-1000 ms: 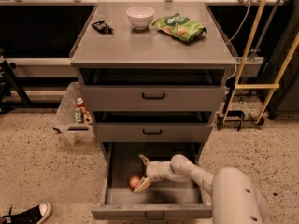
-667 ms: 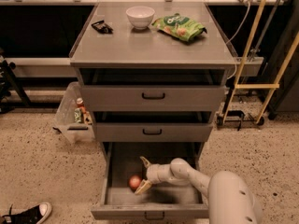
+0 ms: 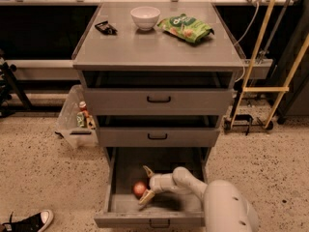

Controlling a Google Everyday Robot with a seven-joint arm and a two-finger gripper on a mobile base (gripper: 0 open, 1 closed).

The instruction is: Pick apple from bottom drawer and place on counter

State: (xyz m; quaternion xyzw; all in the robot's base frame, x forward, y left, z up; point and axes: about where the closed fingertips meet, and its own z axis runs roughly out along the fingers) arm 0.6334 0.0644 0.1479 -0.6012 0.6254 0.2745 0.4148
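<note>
The bottom drawer [image 3: 116, 211] is pulled open, and the small red apple [image 3: 140, 189] lies on its floor left of centre. My gripper [image 3: 147, 183] reaches down into the drawer from the right. It is open, with one finger [image 3: 147, 171] behind the apple and the other [image 3: 146, 197] just in front of it. The apple sits at the mouth of the jaws, close to the front finger. The grey counter [image 3: 145, 47] is the cabinet's top.
On the counter stand a white bowl [image 3: 145, 17], a green snack bag [image 3: 187, 28] and a small black object [image 3: 105, 27]. The two upper drawers [image 3: 158, 99] are shut. A clear bin [image 3: 75, 117] stands left of the cabinet, a yellow frame [image 3: 270, 88] right, and a shoe [image 3: 29, 222] lies bottom left.
My gripper has moved a little left and toward the drawer's front, closing in on the apple. The apple has stayed in place.
</note>
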